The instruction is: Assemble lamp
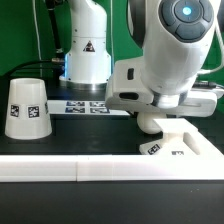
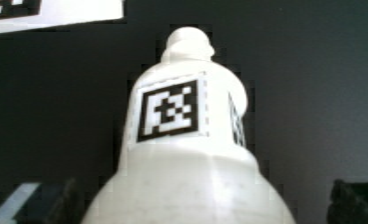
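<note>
Observed pincer [image 2: 195,200] straddling bulb [image 2: 184,120]; it was apart, not clamped. Noted shade [image 1: 25,108] standing at exterior view's left, well apart from base [image 1: 187,146].

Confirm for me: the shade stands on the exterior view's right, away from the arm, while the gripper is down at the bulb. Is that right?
Not quite. The shade stands on the exterior view's left, not its right, as the exterior view shows. The rest holds: it is away from the arm, and the gripper is down at the bulb.
</note>
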You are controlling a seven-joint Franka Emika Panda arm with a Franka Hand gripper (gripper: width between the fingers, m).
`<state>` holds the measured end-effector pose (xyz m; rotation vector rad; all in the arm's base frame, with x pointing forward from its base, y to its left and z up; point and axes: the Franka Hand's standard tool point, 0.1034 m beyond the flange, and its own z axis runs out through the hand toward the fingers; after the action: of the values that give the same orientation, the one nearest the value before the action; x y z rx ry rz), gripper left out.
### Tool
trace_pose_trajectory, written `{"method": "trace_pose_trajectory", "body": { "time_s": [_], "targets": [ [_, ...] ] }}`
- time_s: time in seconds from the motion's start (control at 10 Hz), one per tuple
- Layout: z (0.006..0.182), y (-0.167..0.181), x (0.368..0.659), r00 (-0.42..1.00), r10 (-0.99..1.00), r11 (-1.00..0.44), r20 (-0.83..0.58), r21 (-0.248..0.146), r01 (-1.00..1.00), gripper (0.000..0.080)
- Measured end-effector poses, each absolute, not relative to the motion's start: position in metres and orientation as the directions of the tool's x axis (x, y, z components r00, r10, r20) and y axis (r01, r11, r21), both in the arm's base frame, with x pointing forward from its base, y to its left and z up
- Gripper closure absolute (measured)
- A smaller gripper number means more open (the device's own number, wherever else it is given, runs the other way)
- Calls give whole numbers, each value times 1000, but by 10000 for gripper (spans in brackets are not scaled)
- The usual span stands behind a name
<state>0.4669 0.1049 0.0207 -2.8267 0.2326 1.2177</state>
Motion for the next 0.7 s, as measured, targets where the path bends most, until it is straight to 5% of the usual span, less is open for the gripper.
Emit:
{"method": "trace_pose_trajectory", "body": {
  "time_s": [0.4,0.5,0.7],
  "targets": [
    [18,102,471,690,-115,-987,-715,2,-162,100],
    [18,102,471,690,-115,-987,-715,2,-162,224],
    [18,98,472,690,-120,-986,-714,3,-168,223]
  ]
}}
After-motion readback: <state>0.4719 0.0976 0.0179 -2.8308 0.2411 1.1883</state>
